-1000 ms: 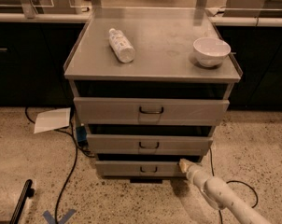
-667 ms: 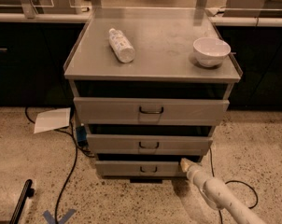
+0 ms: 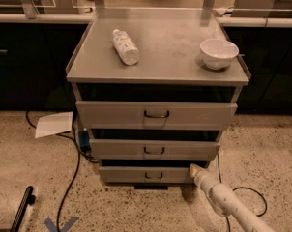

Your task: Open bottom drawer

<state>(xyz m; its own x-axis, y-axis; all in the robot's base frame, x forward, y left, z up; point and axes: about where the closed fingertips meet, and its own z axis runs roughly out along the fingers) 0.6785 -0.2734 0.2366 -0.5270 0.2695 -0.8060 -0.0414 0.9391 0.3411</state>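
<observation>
The bottom drawer (image 3: 136,174) is the narrowest grey front of three in a grey metal cabinet, with a small black loop handle (image 3: 153,176) at its centre. It stands slightly out from the cabinet body. My gripper (image 3: 194,170) is at the end of a white arm that comes in from the lower right. Its tip is at the right end of the bottom drawer front, to the right of the handle.
The middle drawer (image 3: 154,149) and top drawer (image 3: 156,114) sit above it. A white bottle (image 3: 125,46) lies on the cabinet top (image 3: 165,42) and a white bowl (image 3: 219,52) stands there. Black cables (image 3: 71,178), a paper sheet (image 3: 54,124) and blue tape (image 3: 59,224) lie on the floor.
</observation>
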